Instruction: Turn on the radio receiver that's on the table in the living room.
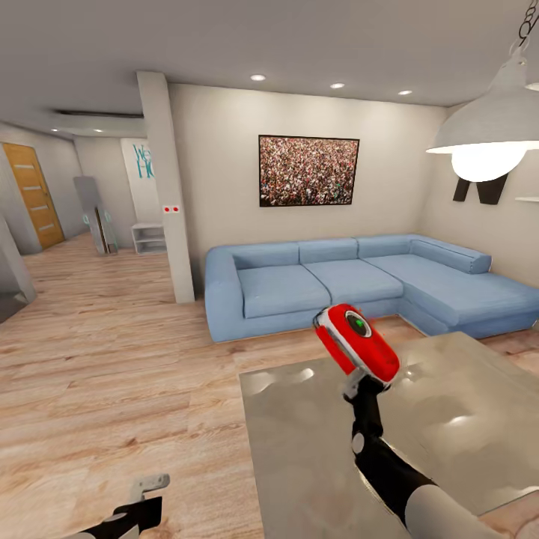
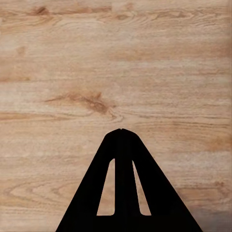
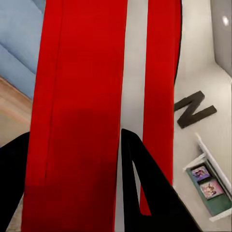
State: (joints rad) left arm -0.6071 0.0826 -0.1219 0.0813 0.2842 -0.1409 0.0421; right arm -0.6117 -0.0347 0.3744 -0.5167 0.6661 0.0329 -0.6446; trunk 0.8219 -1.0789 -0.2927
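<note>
The radio receiver (image 1: 356,342) is held aloft above the table (image 1: 449,419), clear of its glossy grey top, by the right gripper (image 1: 358,383), whose fingers are clamped on the radio's lower end. Its round dial with the green dot is turned toward the head camera. In the right wrist view the red body (image 3: 77,116) is seen pressed between two black fingers (image 3: 145,183), and most of the room behind is blocked by it.

The table top is cut off at the right and lower edges of the head view, and its legs cannot be made out. The living room is floored in light wood planks (image 1: 112,359). One blue corner sofa (image 1: 352,281) is set against the beige wall, with one framed crowd picture (image 1: 308,170) above it and one white pendant lamp (image 1: 490,135) at the upper right, partly cropped. Several recessed ceiling lights are seen. A wooden door (image 1: 34,195) is seen down the hallway on the left.

The left gripper (image 2: 122,131) is held low over bare floor, its two fingertips brought together with nothing between them; in the head view only part of it (image 1: 146,490) is seen at the lower edge.
</note>
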